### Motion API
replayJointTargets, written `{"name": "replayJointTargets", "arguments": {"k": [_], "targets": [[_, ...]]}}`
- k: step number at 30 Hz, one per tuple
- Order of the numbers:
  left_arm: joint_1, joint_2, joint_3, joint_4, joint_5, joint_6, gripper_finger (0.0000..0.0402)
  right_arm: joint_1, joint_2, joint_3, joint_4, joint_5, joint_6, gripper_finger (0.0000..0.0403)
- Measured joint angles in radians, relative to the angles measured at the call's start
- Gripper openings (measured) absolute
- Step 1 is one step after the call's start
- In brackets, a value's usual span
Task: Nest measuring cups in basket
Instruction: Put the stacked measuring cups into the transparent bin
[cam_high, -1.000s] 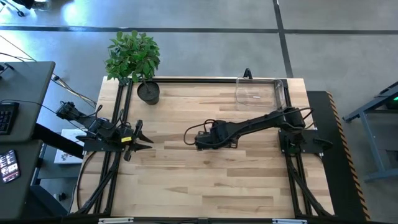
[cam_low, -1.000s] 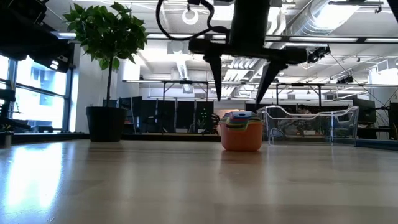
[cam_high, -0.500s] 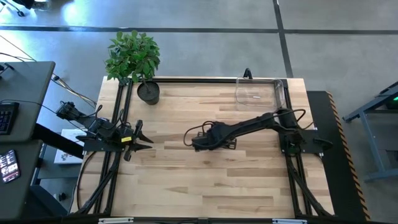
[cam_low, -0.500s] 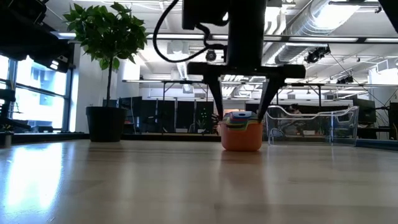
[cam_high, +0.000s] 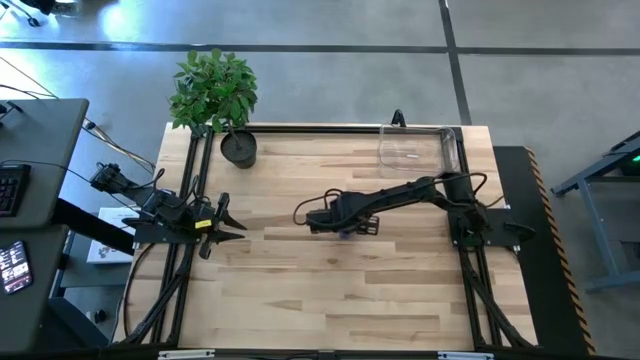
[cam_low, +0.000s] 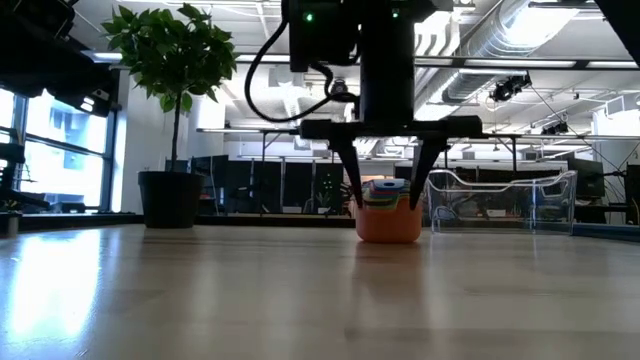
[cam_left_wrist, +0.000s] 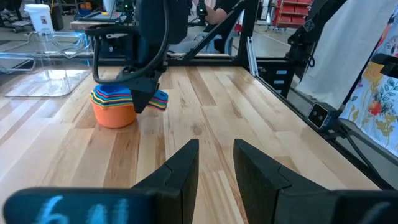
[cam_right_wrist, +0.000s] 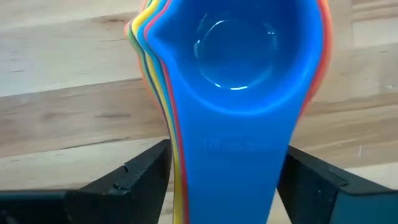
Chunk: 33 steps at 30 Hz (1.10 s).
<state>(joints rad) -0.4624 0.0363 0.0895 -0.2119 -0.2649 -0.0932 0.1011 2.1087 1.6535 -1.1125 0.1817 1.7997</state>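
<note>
Right gripper (cam_low: 385, 190) has dropped from above to straddle nested measuring cups (cam_low: 388, 212) mid-table; fingers spread wide either side of stack, not yet touching. Stack is ready to grasp, judging by alignment. Left gripper (cam_high: 222, 222) parked at left table edge, jaws narrowly open. Basket (cam_low: 500, 202) beyond, far right corner, empty of cups.

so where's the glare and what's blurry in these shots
Low view: bright ceiling lights glare behind the right gripper, and the near table shines softly. Right wrist view: the nested measuring cups loom close, slightly soft. Left wrist view: the left gripper mount blurs in the foreground.
</note>
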Motion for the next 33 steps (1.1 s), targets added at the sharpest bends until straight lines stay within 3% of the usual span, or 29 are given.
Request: {"name": "replayJointTargets", "arguments": {"k": [9, 16, 33], "targets": [[0.000, 0.000, 0.000, 0.000, 0.000, 0.000, 0.0090, -0.004, 0.014, 0.000, 0.017, -0.030, -0.021, 0.0199], [0.000, 0.000, 0.000, 0.000, 0.000, 0.000, 0.0090, -0.009, 0.014, 0.000, 0.016, -0.057, -0.029, 0.0132], [0.000, 0.000, 0.000, 0.000, 0.000, 0.000, 0.0090, -0.014, 0.014, -0.001, -0.029, -0.126, -0.098, 0.0129]]}}
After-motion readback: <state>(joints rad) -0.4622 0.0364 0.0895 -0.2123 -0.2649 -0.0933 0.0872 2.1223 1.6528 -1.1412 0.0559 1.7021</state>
